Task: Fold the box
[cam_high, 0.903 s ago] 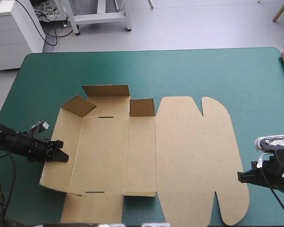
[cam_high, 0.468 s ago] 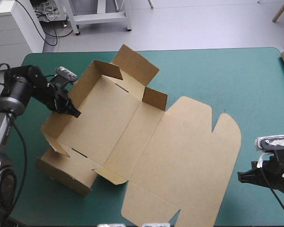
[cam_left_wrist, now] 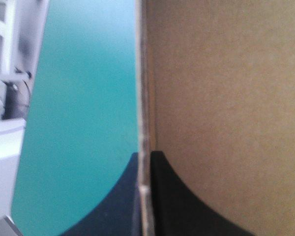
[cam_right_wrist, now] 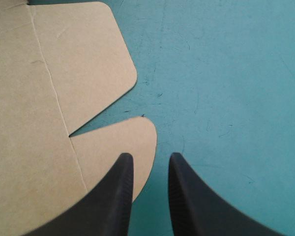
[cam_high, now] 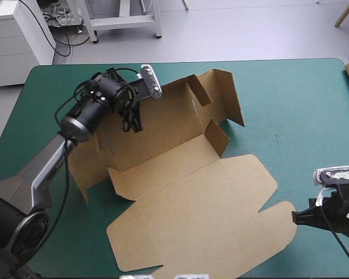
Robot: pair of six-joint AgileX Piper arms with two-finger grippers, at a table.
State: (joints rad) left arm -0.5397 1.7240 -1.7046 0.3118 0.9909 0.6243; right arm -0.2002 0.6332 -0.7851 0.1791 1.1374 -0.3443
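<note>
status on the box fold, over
Left gripper shut on a raised wall of the box. Right gripper open, empty, beside the lid's rounded tab. Lid flat, far walls up. Nothing in the way seen.

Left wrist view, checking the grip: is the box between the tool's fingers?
Yes, the box has its edge between the black fingers of the left tool.

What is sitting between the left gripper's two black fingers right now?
A raised wall of the brown cardboard box, seen edge-on and pinched between the black fingers. The left wrist view shows it.
</note>
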